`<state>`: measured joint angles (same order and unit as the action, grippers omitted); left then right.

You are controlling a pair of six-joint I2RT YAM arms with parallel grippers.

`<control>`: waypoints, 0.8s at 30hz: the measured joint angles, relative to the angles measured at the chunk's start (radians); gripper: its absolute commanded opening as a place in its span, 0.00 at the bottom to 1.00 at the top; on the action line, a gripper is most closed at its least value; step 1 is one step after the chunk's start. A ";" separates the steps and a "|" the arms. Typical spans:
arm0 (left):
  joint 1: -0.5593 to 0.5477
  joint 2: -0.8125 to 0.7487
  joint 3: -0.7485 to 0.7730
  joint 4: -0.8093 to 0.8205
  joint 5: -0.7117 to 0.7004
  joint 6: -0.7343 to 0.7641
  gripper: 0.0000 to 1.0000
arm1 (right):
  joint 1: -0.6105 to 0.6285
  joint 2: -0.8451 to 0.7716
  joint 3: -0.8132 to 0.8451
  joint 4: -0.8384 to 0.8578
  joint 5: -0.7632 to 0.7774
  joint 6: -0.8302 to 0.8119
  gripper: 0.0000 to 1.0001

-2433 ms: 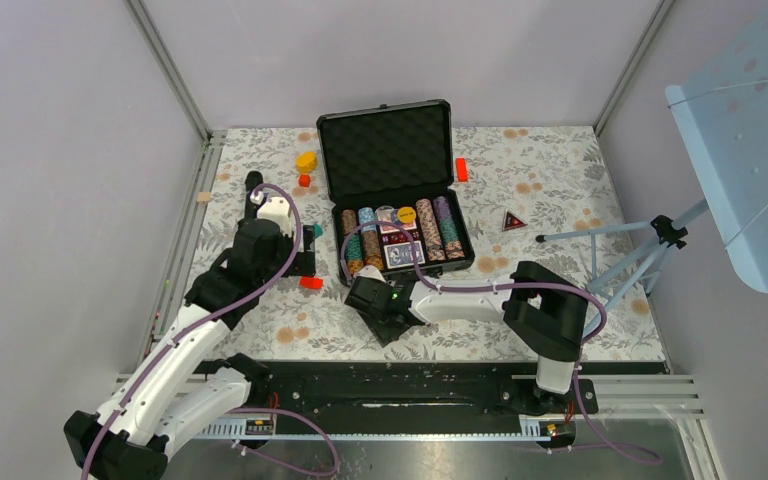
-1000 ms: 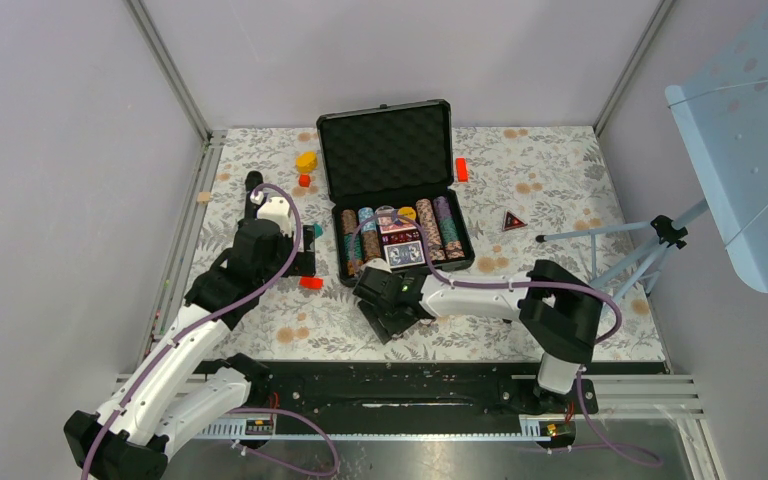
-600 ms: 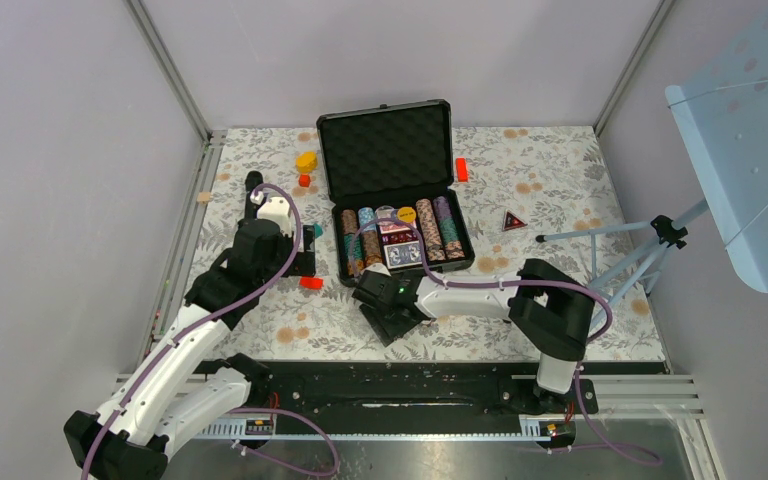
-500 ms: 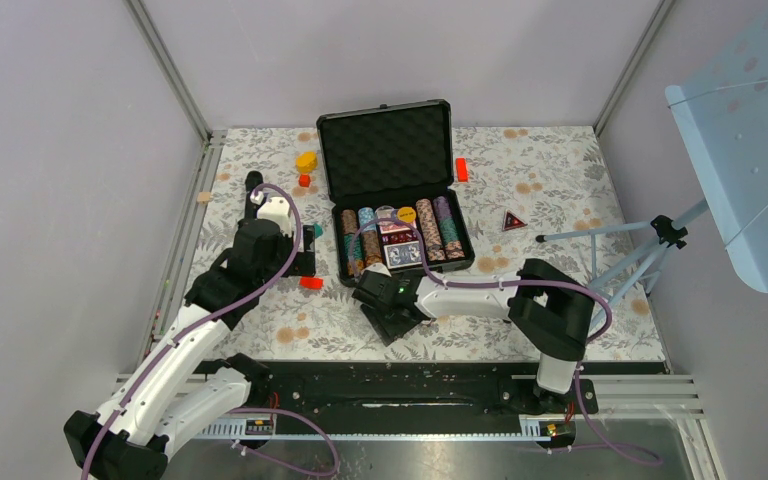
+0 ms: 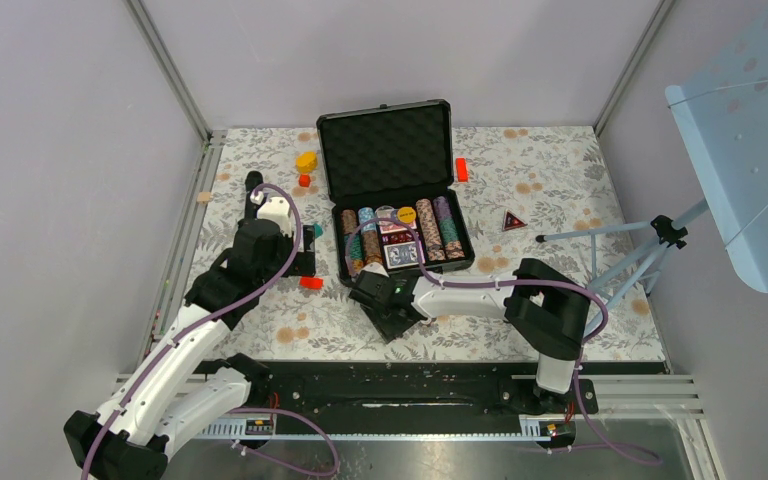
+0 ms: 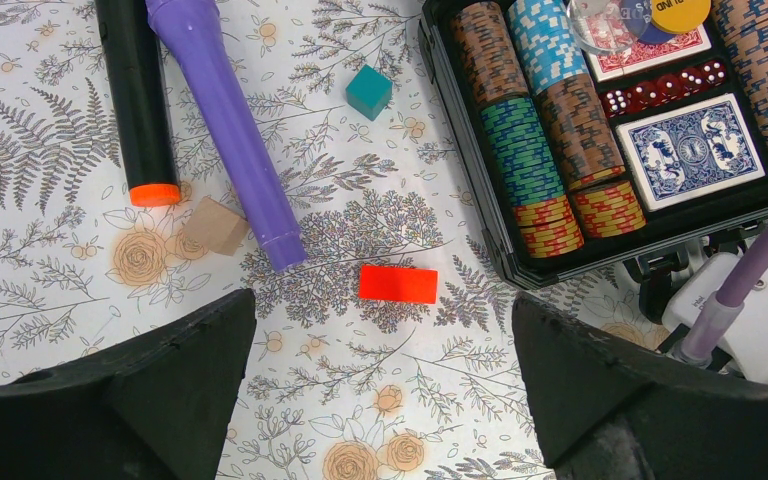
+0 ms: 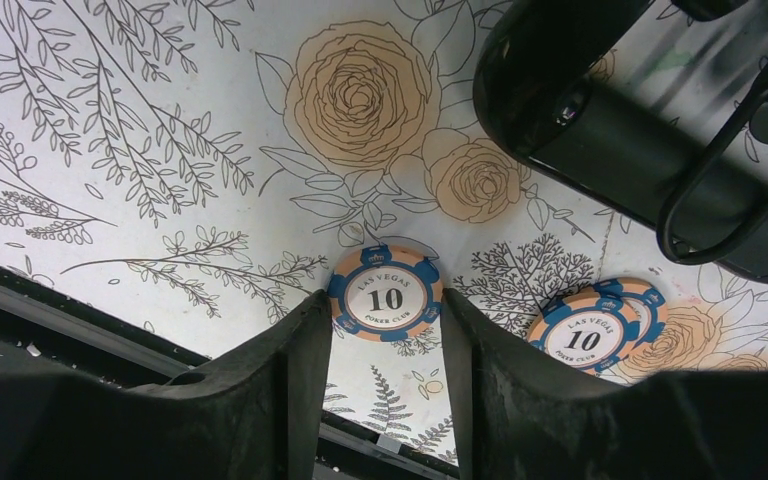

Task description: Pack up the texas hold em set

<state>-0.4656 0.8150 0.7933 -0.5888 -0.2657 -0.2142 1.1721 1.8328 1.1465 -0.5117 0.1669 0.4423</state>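
Orange-and-blue 10 chip [image 7: 385, 297]: on worktop [image 7: 110, 110] before the case, between right gripper [image 7: 387, 312] fingers; we cannot tell if clamped.
Left gripper [image 6: 380, 310]: spread wide, empty.
Hard case [image 5: 385, 150]: far-middle, open, mostly filled.
Loose chips [image 7: 600, 330]: unpacked beside it; lid after, we judge.

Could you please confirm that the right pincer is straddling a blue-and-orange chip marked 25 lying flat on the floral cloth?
Not quite: the chip is marked 10, not 25, as the right wrist view shows. The rest holds: the right pincer straddles it, flat on the floral cloth.
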 measured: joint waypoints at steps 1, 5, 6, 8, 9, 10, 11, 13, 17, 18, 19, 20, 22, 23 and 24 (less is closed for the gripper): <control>0.000 0.000 0.000 0.000 0.000 0.000 0.99 | 0.001 0.000 0.000 0.000 0.000 0.000 0.47; 0.000 0.000 0.000 0.000 0.000 0.000 0.99 | 0.002 0.001 0.001 0.000 0.000 0.000 0.46; 0.000 0.000 0.000 0.000 0.000 0.000 0.99 | 0.002 0.001 0.001 0.000 0.001 0.000 0.46; 0.000 0.000 0.000 0.000 0.000 0.000 0.99 | 0.002 0.001 0.001 0.000 0.005 0.000 0.46; 0.000 0.000 0.000 0.000 0.000 0.000 0.99 | 0.002 0.000 0.001 0.000 0.006 0.000 0.47; 0.000 0.000 0.000 0.000 0.000 0.000 0.99 | 0.003 0.000 0.001 0.000 0.008 0.000 0.47; 0.000 0.000 0.000 0.000 0.000 0.000 0.99 | 0.004 -0.001 0.001 0.000 0.010 0.000 0.47; 0.000 0.000 0.000 0.000 0.000 0.000 0.99 | 0.006 -0.003 0.000 0.000 0.015 0.000 0.47; 0.000 0.000 0.000 0.000 0.000 0.000 0.99 | 0.007 -0.007 -0.003 0.002 0.019 0.000 0.47; 0.000 0.000 0.000 0.000 0.000 0.000 0.99 | 0.007 -0.008 -0.004 0.002 0.021 0.000 0.47; 0.000 0.000 0.000 0.000 0.000 0.000 0.99 | 0.007 -0.010 -0.006 0.002 0.024 0.000 0.47; 0.000 0.000 0.000 0.000 0.000 0.000 0.99 | 0.007 -0.012 -0.008 0.001 0.025 0.000 0.47; 0.000 0.000 0.000 0.000 0.000 0.000 0.99 | 0.008 -0.019 -0.009 0.000 0.026 0.000 0.47; 0.000 0.000 0.000 0.000 0.000 0.000 0.99 | 0.008 -0.026 -0.010 0.001 0.027 0.000 0.47; 0.000 0.000 0.000 0.000 0.000 0.000 0.99 | 0.008 -0.031 -0.010 0.001 0.030 0.000 0.47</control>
<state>-0.4656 0.8154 0.7933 -0.5888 -0.2657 -0.2146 1.1801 1.8015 1.1366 -0.5106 0.1970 0.4427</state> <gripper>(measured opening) 0.989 0.467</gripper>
